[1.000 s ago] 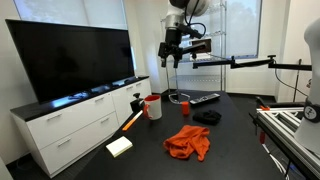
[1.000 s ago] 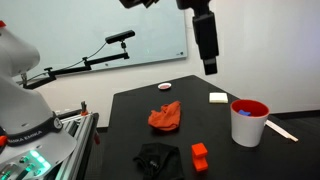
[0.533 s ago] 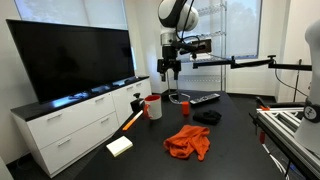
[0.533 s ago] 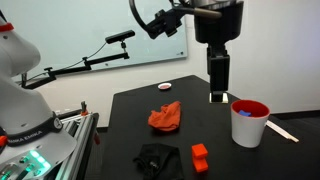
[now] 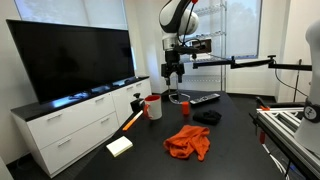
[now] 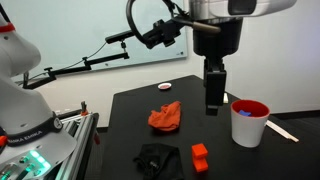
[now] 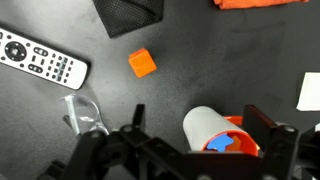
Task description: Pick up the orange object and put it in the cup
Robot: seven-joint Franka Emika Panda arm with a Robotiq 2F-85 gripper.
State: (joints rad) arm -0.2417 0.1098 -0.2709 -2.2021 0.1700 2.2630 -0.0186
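Your gripper [image 7: 197, 118] hangs clear above the table [image 6: 240, 160], jaws spread wide — nothing held, nothing touched. In the wrist view the cup [image 7: 222, 133] shows between its fingers. The orange block [image 7: 142, 63] lies on the table, apart from the cup, between it and the remote [image 7: 40, 60], near the black cloth [image 6: 157, 158]. Count: one orange block, one cup, one remote, two cloths — the black one and an orange cloth [image 6: 166, 116].
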